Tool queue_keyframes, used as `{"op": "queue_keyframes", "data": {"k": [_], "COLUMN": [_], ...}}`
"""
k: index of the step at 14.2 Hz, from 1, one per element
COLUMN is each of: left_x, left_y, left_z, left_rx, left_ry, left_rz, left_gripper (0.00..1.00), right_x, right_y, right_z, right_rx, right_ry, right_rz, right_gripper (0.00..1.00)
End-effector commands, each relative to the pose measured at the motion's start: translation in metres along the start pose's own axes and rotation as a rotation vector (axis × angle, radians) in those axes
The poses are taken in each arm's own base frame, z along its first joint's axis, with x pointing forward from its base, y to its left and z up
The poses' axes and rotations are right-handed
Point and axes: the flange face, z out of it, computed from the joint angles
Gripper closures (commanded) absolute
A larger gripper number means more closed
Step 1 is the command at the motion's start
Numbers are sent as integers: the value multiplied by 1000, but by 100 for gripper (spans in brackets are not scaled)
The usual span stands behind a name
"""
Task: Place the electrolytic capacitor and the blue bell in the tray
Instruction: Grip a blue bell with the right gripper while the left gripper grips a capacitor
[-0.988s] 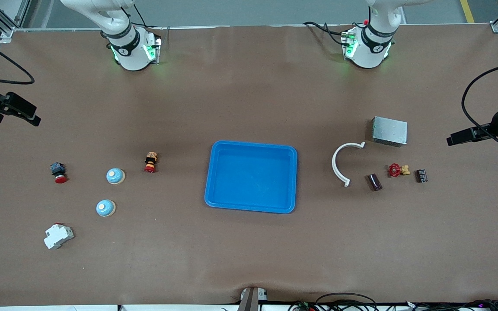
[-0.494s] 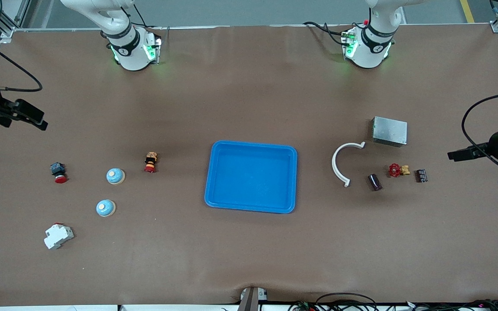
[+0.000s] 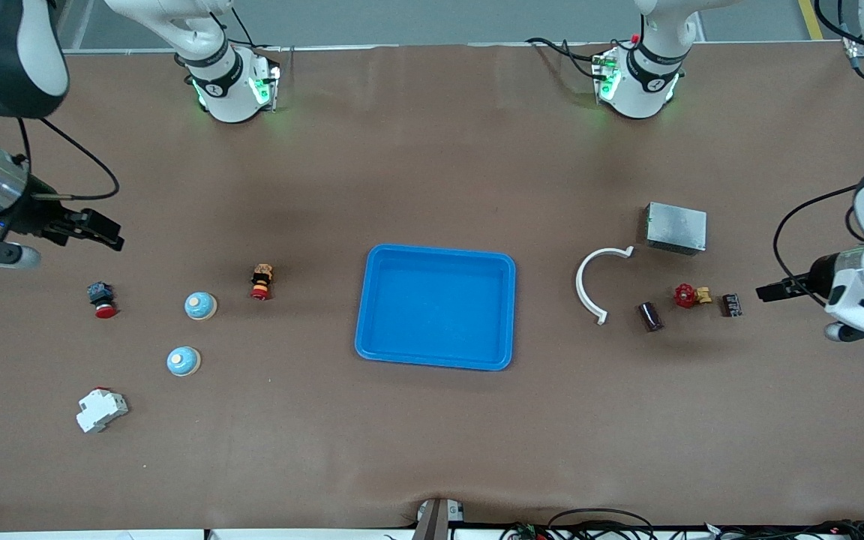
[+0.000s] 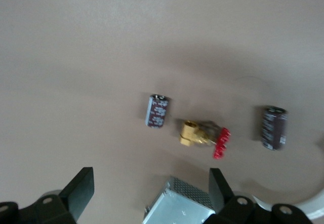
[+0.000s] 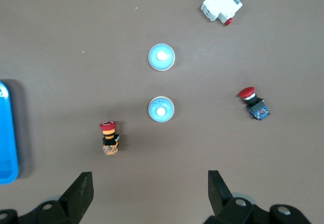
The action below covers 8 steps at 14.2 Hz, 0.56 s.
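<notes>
The bright blue tray (image 3: 372, 330) lies mid-table and is empty; its edge shows in the right wrist view (image 5: 6, 133). Two dark cylindrical capacitors lie toward the left arm's end, a larger one (image 3: 651, 316) (image 4: 274, 127) and a smaller one (image 3: 732, 304) (image 4: 157, 111). Two blue bells (image 3: 200, 305) (image 3: 183, 361) stand toward the right arm's end and show in the right wrist view (image 5: 161, 109) (image 5: 162, 57). My left gripper (image 3: 766, 292) (image 4: 149, 191) is open and empty over bare table beside the smaller capacitor. My right gripper (image 3: 106, 231) (image 5: 149, 188) is open and empty over the table above the red button.
A red-handled brass valve (image 3: 691, 295) lies between the capacitors. A white arc (image 3: 586, 285) and a grey metal box (image 3: 676, 227) are close by. Near the bells are a red push button (image 3: 102, 298), a striped button (image 3: 261, 280) and a white breaker (image 3: 100, 409).
Both arms have swung in from the table's ends. The left gripper came down toward the smaller capacitor. The right gripper moved toward the red button and the bells. No object has moved.
</notes>
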Motion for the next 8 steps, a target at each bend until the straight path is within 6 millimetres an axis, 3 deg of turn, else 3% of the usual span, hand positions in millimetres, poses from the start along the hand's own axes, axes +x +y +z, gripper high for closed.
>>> {"op": "queue_keyframes", "data": {"k": [1,4,8], "left_x": [-12,-3,8], "left_y": [-18,-16,-12], "left_z": [28,66,100], "left_rx": [28,26,17], "left_ry": [30,-1,26], "left_rz": [24,27,35], "left_gripper": [0,0,0], "right_x": [3,28,67], "right_y": [-1,-1,-5], "right_z": [52,114,173], "right_rx": [-7,-12,-12], "right_ry": [-20,-38,11], "right_rz": [3,6,2], "right_gripper": [0,0,0]}}
